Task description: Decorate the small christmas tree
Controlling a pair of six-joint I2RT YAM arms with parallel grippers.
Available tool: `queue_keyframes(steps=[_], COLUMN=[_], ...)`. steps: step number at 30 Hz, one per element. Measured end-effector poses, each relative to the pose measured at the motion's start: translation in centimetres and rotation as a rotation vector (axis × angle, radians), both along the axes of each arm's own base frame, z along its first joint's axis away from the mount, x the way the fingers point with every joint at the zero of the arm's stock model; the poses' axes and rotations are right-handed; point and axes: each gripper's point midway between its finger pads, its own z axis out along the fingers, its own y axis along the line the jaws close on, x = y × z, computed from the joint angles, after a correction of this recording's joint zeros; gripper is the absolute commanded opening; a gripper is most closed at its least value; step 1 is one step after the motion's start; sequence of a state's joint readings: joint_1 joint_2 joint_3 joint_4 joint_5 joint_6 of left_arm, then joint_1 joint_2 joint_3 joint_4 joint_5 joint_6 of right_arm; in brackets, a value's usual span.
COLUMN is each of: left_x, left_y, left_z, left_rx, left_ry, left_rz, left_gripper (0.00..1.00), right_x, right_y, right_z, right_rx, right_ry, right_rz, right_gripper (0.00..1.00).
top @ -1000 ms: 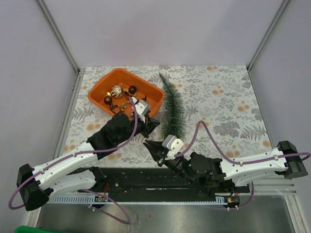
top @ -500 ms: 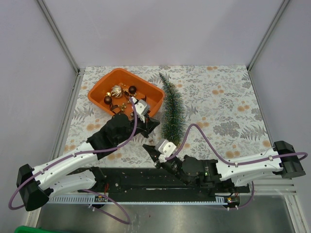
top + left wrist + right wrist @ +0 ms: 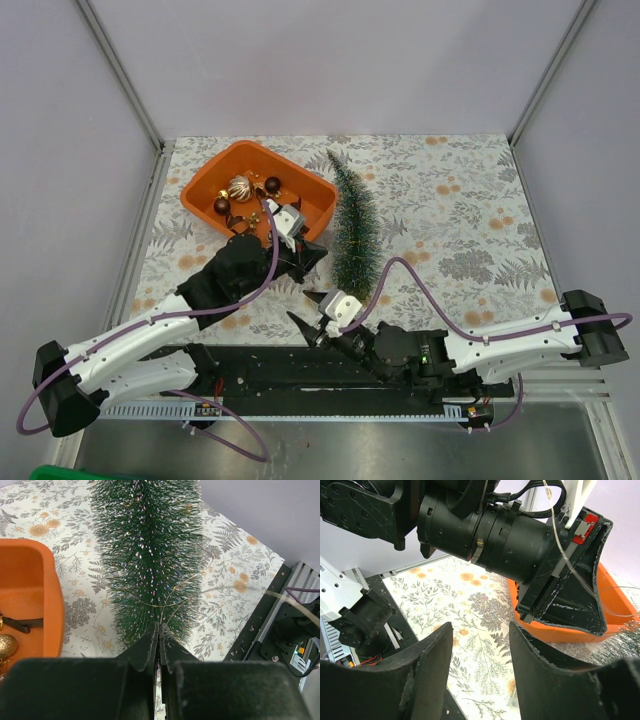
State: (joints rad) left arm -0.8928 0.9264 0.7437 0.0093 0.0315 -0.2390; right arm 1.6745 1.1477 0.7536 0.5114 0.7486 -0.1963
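The small christmas tree (image 3: 353, 225) lies on the flowered table, tip to the far side, right of the orange tray (image 3: 200, 185). It fills the top of the left wrist view (image 3: 147, 555). My left gripper (image 3: 314, 255) sits between the tray and the tree's base. Its jaws (image 3: 159, 626) are shut on a thin gold wire (image 3: 172, 602) that runs onto the tree's needles. My right gripper (image 3: 305, 312) is open and empty, well above the table just in front of the left gripper, and it shows in its own wrist view (image 3: 481, 626).
The tray holds a gold ball (image 3: 238, 188) and dark red balls (image 3: 222, 206). The black base rail (image 3: 300, 375) runs along the near edge. The left gripper's body (image 3: 520, 535) hangs close above the right gripper's fingers. Grey walls enclose the table.
My right gripper lies lower. My left gripper has stayed in place, still shut at the tree's base.
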Motion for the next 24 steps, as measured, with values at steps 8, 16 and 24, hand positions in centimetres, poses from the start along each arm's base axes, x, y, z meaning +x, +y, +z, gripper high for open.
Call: queue_keyframes(steps=[8, 16, 24], left_x=[0.0, 0.1, 0.1], left_y=[0.1, 0.1, 0.2], left_z=[0.2, 0.2, 0.2], left_rx=[-0.008, -0.008, -0.008], left_ry=[0.001, 0.002, 0.002], left_rz=[0.004, 0.006, 0.005], left_gripper=[0.05, 0.05, 0.05], right_x=[0.0, 0.0, 0.4], right_y=[0.4, 1.9, 2.7], right_z=[-0.4, -2.3, -1.2], right_rx=[-0.014, -0.076, -0.057], right_ry=[-0.020, -0.057, -0.098], right_rz=[-0.001, -0.003, -0.014], right_gripper=[0.60, 0.54, 0.37])
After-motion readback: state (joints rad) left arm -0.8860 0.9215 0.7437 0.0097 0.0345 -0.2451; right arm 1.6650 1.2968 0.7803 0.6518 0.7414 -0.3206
